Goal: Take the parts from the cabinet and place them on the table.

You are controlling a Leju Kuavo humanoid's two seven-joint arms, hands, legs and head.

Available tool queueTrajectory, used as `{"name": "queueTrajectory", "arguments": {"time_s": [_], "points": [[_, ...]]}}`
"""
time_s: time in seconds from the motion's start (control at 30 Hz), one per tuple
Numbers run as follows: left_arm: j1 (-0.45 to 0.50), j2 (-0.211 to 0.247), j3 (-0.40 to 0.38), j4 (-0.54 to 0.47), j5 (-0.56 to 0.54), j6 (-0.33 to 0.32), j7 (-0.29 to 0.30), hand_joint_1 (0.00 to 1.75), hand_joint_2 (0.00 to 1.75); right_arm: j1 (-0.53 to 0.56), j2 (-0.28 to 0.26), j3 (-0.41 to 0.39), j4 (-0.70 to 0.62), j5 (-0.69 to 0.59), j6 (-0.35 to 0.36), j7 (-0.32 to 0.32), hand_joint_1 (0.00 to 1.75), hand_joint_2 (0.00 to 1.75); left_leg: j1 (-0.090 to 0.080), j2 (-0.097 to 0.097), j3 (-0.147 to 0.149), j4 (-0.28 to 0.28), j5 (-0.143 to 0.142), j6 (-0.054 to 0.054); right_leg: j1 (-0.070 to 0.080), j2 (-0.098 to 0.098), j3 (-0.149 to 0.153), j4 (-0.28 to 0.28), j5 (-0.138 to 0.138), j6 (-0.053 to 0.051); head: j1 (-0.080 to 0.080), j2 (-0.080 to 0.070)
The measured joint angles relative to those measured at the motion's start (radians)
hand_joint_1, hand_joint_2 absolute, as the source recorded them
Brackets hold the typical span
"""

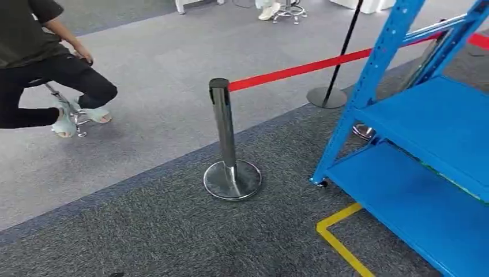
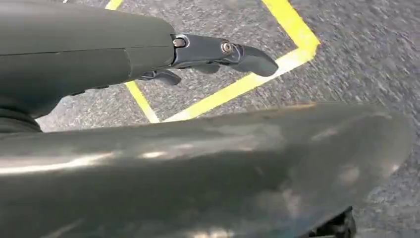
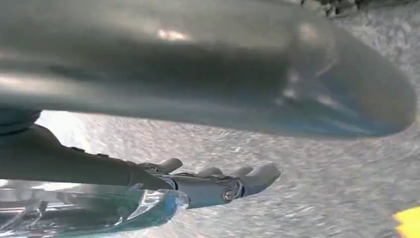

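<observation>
The blue metal cabinet [image 1: 427, 144], an open rack of shelves, stands at the right of the head view; I make out no parts on the shelves that show. My left hand [image 2: 218, 54] hangs over grey carpet with its fingers stretched out and nothing in them. My right hand [image 3: 218, 183] also hangs over the carpet, fingers stretched out. A clear, glossy thing [image 3: 99, 210] lies right against that hand. Whether the hand holds it I cannot tell.
A chrome barrier post [image 1: 228, 144] with a red belt [image 1: 300, 69] stands mid-floor, left of the cabinet. Yellow floor tape [image 1: 340, 236] marks the carpet before the cabinet. A person [image 1: 40, 63] sits on a stool at the far left. Further posts stand behind.
</observation>
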Motion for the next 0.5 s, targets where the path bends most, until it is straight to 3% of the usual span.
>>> {"name": "queueTrajectory", "arguments": {"time_s": [0.07, 0.1, 0.13, 0.2, 0.23, 0.27, 0.3, 0.33, 0.4, 0.43, 0.47, 0.5], "points": [[0.004, 0.0, 0.0, 0.0, -0.002, -0.001, 0.002, 0.0, 0.0, -0.006, 0.0, 0.0, 0.0, -0.009, -0.002, 0.0, 0.0, 0.0, 0.001, -0.022, -0.083, 0.165, -0.071, -0.001, 0.001, 0.03, -0.005, 0.0, 0.002, -0.007, -0.002, 0.0], [0.006, 0.0, 0.0, 0.0, -0.003, -0.001, 0.003, 0.0, 0.0, -0.006, 0.0, 0.0, 0.0, -0.01, -0.002, 0.0, 0.0, 0.0, 0.001, -0.024, -0.117, 0.226, -0.086, -0.001, 0.002, 0.047, -0.005, 0.0, 0.003, -0.007, -0.003, 0.0], [0.007, 0.0, 0.0, 0.0, -0.003, -0.001, 0.004, 0.0, 0.0, -0.004, 0.0, 0.0, 0.0, -0.012, -0.002, 0.0, 0.0, 0.0, 0.001, -0.026, -0.131, 0.241, -0.073, 0.001, 0.002, 0.063, -0.005, 0.0, 0.003, -0.008, -0.003, 0.0], [0.007, 0.001, 0.0, 0.0, -0.003, -0.001, 0.004, 0.0, 0.0, 0.0, 0.0, 0.0, 0.0, -0.015, -0.001, 0.002, 0.0, 0.0, 0.001, -0.034, -0.098, 0.141, 0.015, 0.008, 0.002, 0.095, -0.003, 0.0, 0.005, -0.005, -0.004, 0.0], [0.006, 0.002, 0.0, 0.0, -0.006, -0.002, 0.004, 0.0, 0.0, 0.0, 0.0, -0.001, 0.0, -0.017, -0.001, 0.003, 0.0, 0.0, 0.002, -0.054, -0.06, 0.052, 0.065, 0.012, 0.001, 0.11, -0.002, 0.0, 0.006, -0.003, -0.004, 0.0], [0.006, 0.002, 0.0, 0.0, -0.006, -0.003, 0.004, 0.0, 0.0, 0.0, 0.0, -0.001, 0.0, -0.018, -0.001, 0.003, 0.0, 0.0, 0.006, -0.109, -0.027, -0.021, 0.094, 0.015, -0.001, 0.121, -0.005, 0.0, 0.008, 0.001, -0.004, 0.0], [0.006, 0.002, 0.0, 0.0, -0.006, -0.003, 0.004, 0.0, 0.0, -0.004, 0.0, -0.001, 0.0, -0.018, 0.001, 0.004, 0.0, 0.0, 0.008, -0.132, -0.013, -0.061, 0.089, 0.021, 0.007, 0.136, -0.011, 0.008, 0.006, 0.009, -0.005, 0.0], [0.005, 0.002, 0.0, 0.0, -0.008, -0.003, 0.004, 0.0, 0.0, -0.005, 0.0, -0.001, 0.0, -0.018, 0.002, 0.005, 0.0, 0.0, 0.01, -0.121, -0.014, -0.064, 0.083, 0.016, 0.003, 0.149, -0.017, 0.004, 0.01, 0.014, -0.004, 0.0], [0.003, 0.002, 0.0, 0.0, -0.008, -0.003, 0.004, 0.0, 0.0, 0.003, 0.0, -0.002, 0.001, -0.02, 0.002, 0.009, 0.0, 0.0, 0.004, -0.105, -0.012, -0.067, 0.086, 0.027, -0.003, 0.171, -0.029, -0.009, 0.019, 0.031, -0.005, 0.0], [0.002, -0.001, -0.001, 0.0, -0.008, -0.003, 0.004, 0.0, 0.0, 0.008, -0.002, -0.002, 0.001, -0.021, 0.002, 0.011, 0.0, 0.0, 0.012, -0.089, -0.011, -0.075, 0.092, 0.035, -0.002, 0.181, -0.029, -0.009, 0.02, 0.037, -0.004, 0.0], [0.0, 0.0, -0.002, 0.0, -0.009, -0.003, 0.004, 0.0, 0.0, 0.011, -0.002, -0.003, 0.002, -0.021, 0.002, 0.012, 0.0, 0.0, 0.012, -0.076, -0.01, -0.078, 0.096, 0.04, 0.002, 0.135, -0.033, 0.007, 0.007, 0.038, -0.002, 0.0], [0.0, 0.002, -0.002, 0.0, -0.009, -0.003, 0.003, 0.0, 0.0, 0.011, -0.002, -0.003, 0.003, -0.022, 0.002, 0.014, 0.0, 0.0, 0.011, -0.064, -0.011, -0.079, 0.096, 0.048, 0.007, 0.075, -0.056, 0.054, -0.032, 0.041, 0.008, 0.0]]}}
